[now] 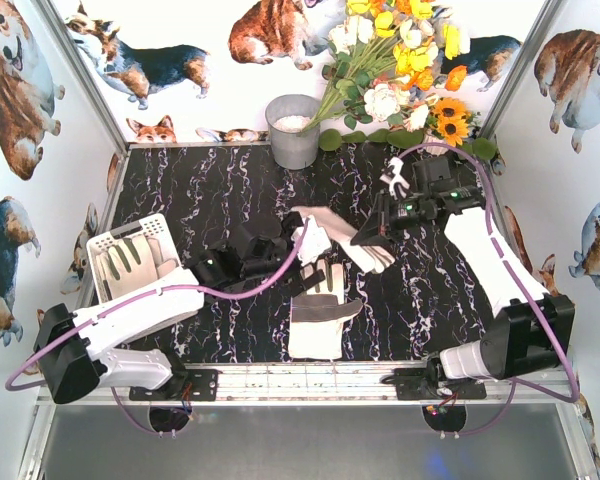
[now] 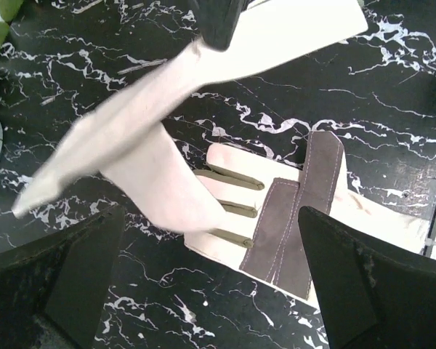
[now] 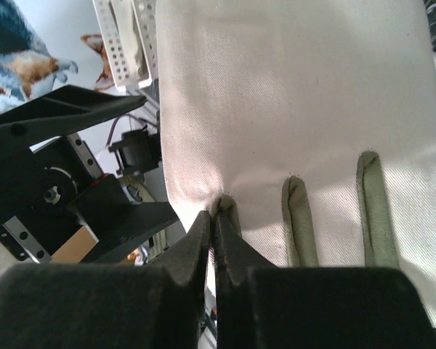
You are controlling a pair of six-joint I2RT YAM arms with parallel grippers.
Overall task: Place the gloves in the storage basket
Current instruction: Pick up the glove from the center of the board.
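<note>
glove (image 1: 345, 238) dangling mid-table, clamped on a thin fold in right gripper (image 3: 216, 218); left gripper (image 2: 218, 291) spread wide underneath. could slip loose or snag there before reaching storage basket (image 1: 126, 227) far left.

A hanging cream-white fabric glove (image 2: 152, 138), blurred, is stretched from the upper right of the frame to the middle left and is pinched at the top edge by the right gripper (image 2: 219, 36). Below it, right of centre, a flat cream-white glove with grey-brown patches (image 2: 294, 225) is laid on the black, white-veined marble-patterned table (image 2: 392, 94). The left gripper (image 2: 212, 233) is shown with its dark fingers (image 2: 73, 283) spread wide at the lower corners.
</note>
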